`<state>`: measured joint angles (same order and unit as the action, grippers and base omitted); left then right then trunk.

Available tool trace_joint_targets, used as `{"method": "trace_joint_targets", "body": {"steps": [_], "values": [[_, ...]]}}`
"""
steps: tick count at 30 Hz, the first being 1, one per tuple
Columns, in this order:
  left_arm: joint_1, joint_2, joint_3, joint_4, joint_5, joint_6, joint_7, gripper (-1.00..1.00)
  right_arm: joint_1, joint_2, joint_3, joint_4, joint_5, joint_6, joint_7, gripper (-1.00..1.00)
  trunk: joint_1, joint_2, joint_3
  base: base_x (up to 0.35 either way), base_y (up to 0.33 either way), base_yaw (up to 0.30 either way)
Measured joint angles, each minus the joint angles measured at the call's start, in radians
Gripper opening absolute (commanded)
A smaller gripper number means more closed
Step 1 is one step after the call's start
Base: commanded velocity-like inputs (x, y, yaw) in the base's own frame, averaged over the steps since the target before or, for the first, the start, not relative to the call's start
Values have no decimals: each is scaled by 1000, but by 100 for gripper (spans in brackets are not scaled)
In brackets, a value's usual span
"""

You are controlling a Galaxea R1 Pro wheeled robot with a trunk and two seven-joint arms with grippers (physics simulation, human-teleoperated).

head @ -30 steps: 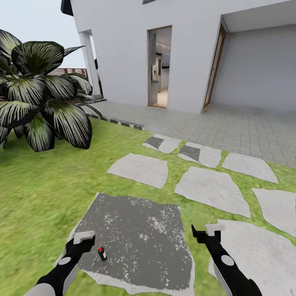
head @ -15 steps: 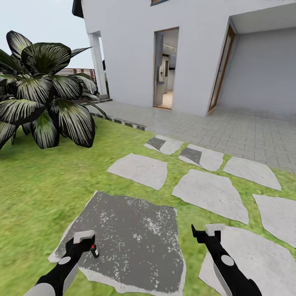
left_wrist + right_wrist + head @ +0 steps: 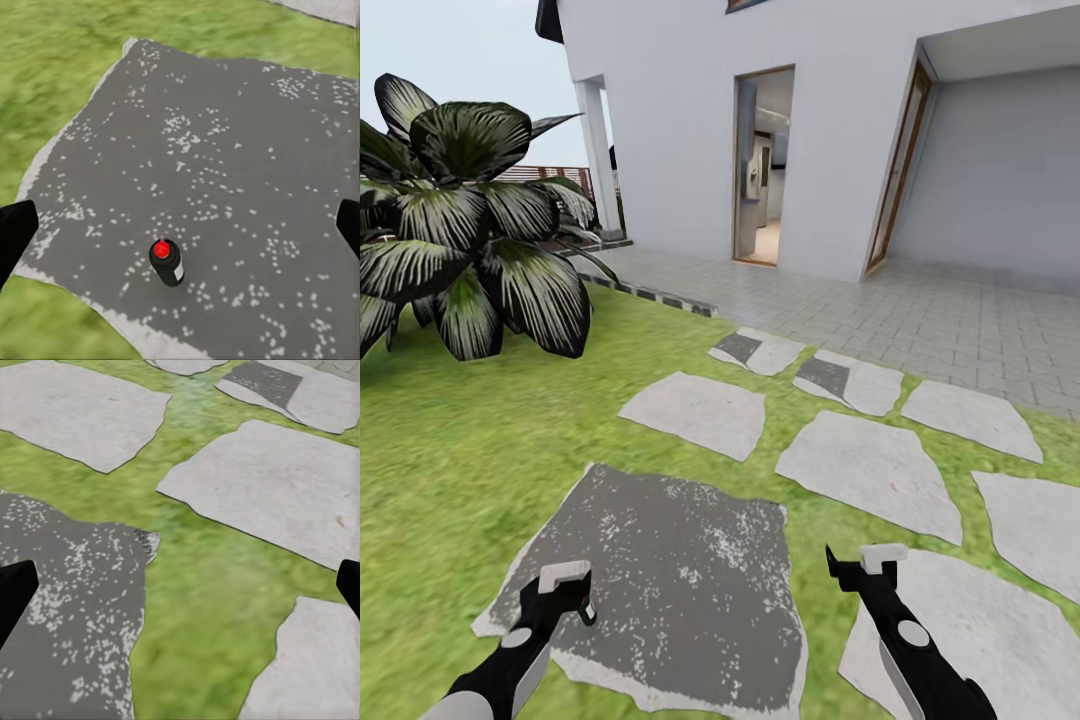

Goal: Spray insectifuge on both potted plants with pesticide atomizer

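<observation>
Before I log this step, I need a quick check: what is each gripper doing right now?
Left gripper: open, holding nothing, above the pesticide atomizer standing on the dark stone.
Right gripper: open, holding nothing, over grass.

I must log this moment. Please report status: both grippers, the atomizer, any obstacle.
Left gripper open, empty. Right gripper open, empty. Pesticide atomizer upright on dark speckled slab, between left fingers, not gripped. Nothing in the way.

- White house wall point(image 3: 670, 120) with an open doorway point(image 3: 762, 165) and a recessed porch.
- Grey paved terrace point(image 3: 920, 315) along it.
- Green lawn point(image 3: 450, 450) with pale stepping stones point(image 3: 870, 465) and one dark speckled slab point(image 3: 660, 570).
- Big dark leafy bush point(image 3: 460, 215).
</observation>
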<state>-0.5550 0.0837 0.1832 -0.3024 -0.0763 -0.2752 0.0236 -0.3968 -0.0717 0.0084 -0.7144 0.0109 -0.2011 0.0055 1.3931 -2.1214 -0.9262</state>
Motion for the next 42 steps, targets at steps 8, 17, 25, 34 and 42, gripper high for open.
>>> {"method": "trace_joint_targets", "body": {"steps": [8, 17, 25, 34, 42], "values": [[0, 3, -6, 16, -3, -52, -1, 100, 0, 0, 0, 0, 1, 1, 0, 100, 31, -56, -25, 0, 0, 0], [-1, 8, -6, 16, -3, -52, -1, 100, 0, 0, 0, 0, 2, 1, 0, 100, 65, -119, -53, 0, 0, 0], [0, 9, -47, 16, -3, -58, -1, 100, 0, 0, 1, 35, 0, 0, 0, 100, 96, -175, -78, 0, 0, 0], [0, 9, -64, 16, -2, -60, 0, 100, 0, 4, 1, 43, 0, 0, -1, 100, 130, -238, -110, 0, 0, 0], [0, 10, -65, 16, -1, -62, 0, 100, 0, 4, 1, 42, -1, 0, -2, 100, 161, -294, -147, 0, 0, 0]]}}
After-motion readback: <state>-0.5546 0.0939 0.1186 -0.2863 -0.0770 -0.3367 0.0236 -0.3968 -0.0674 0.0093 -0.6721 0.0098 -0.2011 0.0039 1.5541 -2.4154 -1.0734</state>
